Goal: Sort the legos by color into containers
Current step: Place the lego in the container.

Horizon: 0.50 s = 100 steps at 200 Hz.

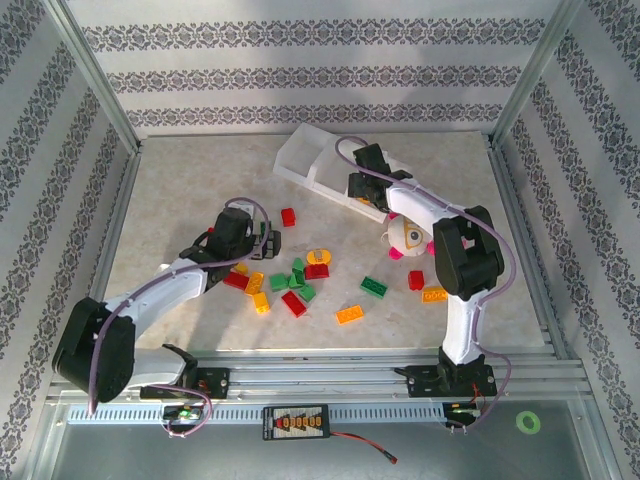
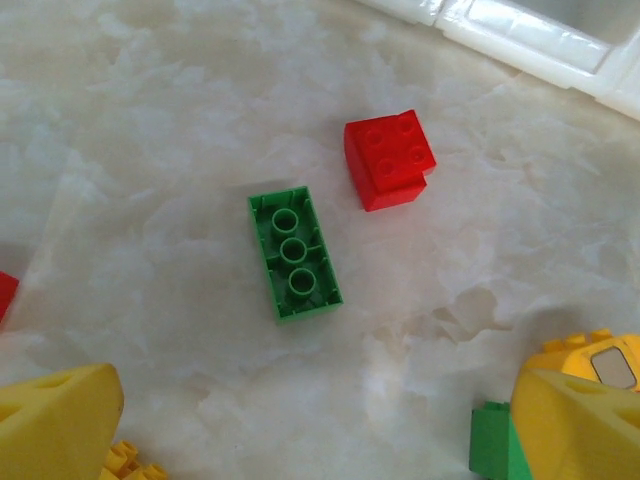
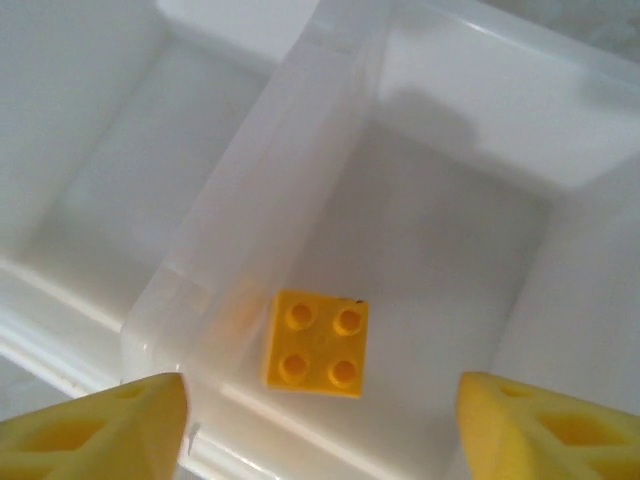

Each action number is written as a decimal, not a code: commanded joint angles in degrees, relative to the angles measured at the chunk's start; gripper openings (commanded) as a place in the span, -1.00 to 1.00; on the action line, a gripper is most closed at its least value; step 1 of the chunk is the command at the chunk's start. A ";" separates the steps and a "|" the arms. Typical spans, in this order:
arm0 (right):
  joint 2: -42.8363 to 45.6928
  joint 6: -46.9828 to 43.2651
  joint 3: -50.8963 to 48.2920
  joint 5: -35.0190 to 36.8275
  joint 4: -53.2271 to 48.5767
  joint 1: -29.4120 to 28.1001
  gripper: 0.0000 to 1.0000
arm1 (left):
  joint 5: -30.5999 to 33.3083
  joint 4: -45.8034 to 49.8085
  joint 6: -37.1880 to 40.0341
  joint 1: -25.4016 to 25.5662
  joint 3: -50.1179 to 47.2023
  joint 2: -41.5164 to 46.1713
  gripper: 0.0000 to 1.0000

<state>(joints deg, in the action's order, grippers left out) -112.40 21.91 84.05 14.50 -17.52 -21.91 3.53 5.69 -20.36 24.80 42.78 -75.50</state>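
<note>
Loose bricks [image 1: 349, 314] are lying scattered over the near half of the table [image 1: 180, 180], with red, green and orange mixed. Over this scatter the left gripper [image 1: 262, 240] is hovering, jaws standing wide apart and gripping nothing. Beneath it a green brick [image 2: 293, 253] is lying studs-down, and a red brick [image 2: 390, 158] is sitting close by, not touching it. Farther back the right gripper [image 1: 362, 186] is hanging over the tray [image 1: 300, 158], its fingers [image 3: 100, 430] spread with nothing between them. A yellow brick [image 3: 317, 343] is resting studs-up on a compartment floor, near the dividing wall.
</note>
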 commanded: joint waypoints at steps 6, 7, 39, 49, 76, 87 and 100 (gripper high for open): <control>9.56 -3.64 -3.90 -1.89 3.56 -0.98 0.64 | 2.59 10.61 -5.67 0.83 6.61 -5.28 0.99; 9.69 -3.77 -4.16 -2.04 3.73 -1.00 0.65 | 2.60 10.85 -5.84 0.85 6.87 -5.49 0.99; 19.70 -8.66 -13.60 -7.75 10.95 -3.97 0.80 | 4.44 18.68 -10.86 0.76 14.48 -13.99 0.99; 22.80 -9.43 -16.51 -9.60 12.45 -4.94 0.85 | 4.80 20.22 -11.99 0.71 16.63 -16.38 0.96; 28.92 -8.47 -22.57 -12.47 14.12 -7.20 0.89 | 5.24 22.82 -13.81 0.73 21.63 -22.01 0.72; 30.59 -7.35 -24.55 -12.68 14.33 -7.93 0.90 | 5.47 22.66 -13.84 0.77 22.82 -23.96 0.64; 32.25 -6.00 -26.66 -11.91 14.78 -8.95 0.91 | 5.35 22.63 -13.21 0.67 24.30 -26.51 0.55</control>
<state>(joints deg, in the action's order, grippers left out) -82.59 14.68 61.39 4.12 -4.75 -29.82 7.42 23.94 -31.97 24.82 63.96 -98.54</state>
